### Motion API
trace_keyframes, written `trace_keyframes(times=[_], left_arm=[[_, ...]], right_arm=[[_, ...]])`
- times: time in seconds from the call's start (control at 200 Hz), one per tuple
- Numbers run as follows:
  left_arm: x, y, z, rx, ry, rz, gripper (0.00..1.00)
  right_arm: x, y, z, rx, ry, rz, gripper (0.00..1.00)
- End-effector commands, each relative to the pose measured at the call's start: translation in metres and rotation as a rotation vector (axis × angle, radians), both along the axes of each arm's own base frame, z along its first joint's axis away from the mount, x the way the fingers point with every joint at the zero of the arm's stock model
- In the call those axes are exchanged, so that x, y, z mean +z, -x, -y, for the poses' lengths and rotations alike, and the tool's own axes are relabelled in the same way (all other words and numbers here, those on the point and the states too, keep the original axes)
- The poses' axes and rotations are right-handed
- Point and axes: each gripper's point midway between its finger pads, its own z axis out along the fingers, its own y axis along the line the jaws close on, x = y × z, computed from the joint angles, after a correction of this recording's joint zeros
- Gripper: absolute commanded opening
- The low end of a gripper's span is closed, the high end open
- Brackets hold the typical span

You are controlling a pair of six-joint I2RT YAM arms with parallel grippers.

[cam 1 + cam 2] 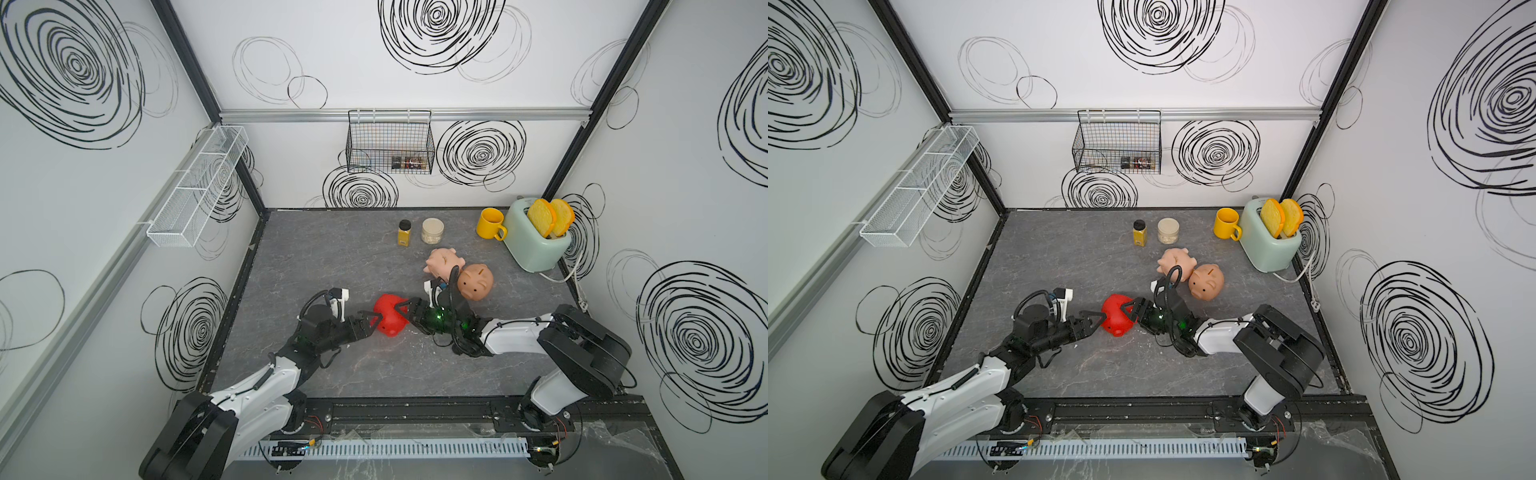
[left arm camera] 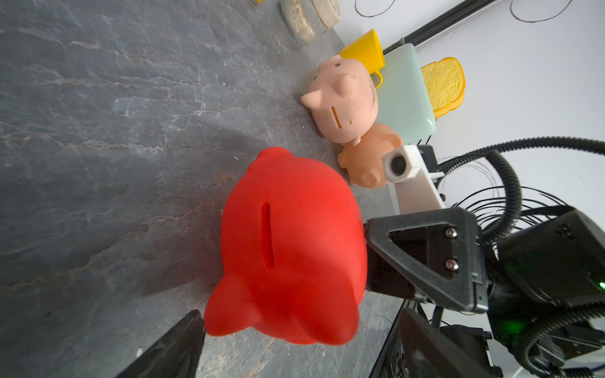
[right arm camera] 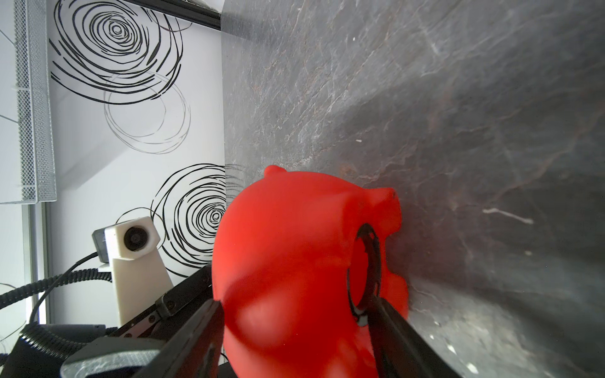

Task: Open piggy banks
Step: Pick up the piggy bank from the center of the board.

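The red piggy bank [image 1: 388, 316] [image 1: 1116, 318] is held up above mid-table, coin slot [image 2: 268, 235] facing the left wrist camera. My right gripper [image 1: 404, 309] [image 3: 294, 307] is shut on it, one finger on its back and the other at the black ring [image 3: 368, 261] round its belly opening. My left gripper [image 1: 374, 322] [image 2: 301, 347] stands open around the pig's opposite end, jaws wide, one tip near an ear. The pale pink piggy bank [image 1: 442, 259] [image 2: 343, 101] lies tipped further back, touching the upright peach-tan one [image 1: 476, 282] [image 2: 370, 153].
At the back right stand a yellow mug [image 1: 490, 222] and a mint toaster [image 1: 536, 245] holding bread slices, its cord trailing along the right wall. A spice jar [image 1: 404, 232] and a white-lidded jar [image 1: 432, 230] stand at the back. A wire basket [image 1: 390, 141] hangs on the back wall.
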Motion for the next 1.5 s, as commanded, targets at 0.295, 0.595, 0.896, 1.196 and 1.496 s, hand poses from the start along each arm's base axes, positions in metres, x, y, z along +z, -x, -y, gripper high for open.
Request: trace_keyframes(times=[0.295,0.595,0.896,1.196,1.496], left_arm=[[0.006,0.000,0.016,-0.045,0.087,-0.013,0.96],[0.001,-0.002,0.020,-0.055,0.112,-0.023,0.96],[0.002,-0.004,0.026,-0.071,0.158,-0.026,0.96],[0.004,-0.002,0.030,-0.079,0.213,-0.038,0.97],[0.004,-0.004,0.029,-0.071,0.220,-0.036,0.89]], right_arm=[[-0.043,0.012,0.020,-0.012,0.155,-0.095,0.73],[-0.045,0.012,0.021,-0.012,0.162,-0.098,0.73],[-0.046,0.011,0.020,-0.009,0.166,-0.097,0.73],[-0.048,0.011,0.018,-0.004,0.165,-0.103,0.73],[-0.047,0.011,0.017,0.003,0.162,-0.102,0.73]])
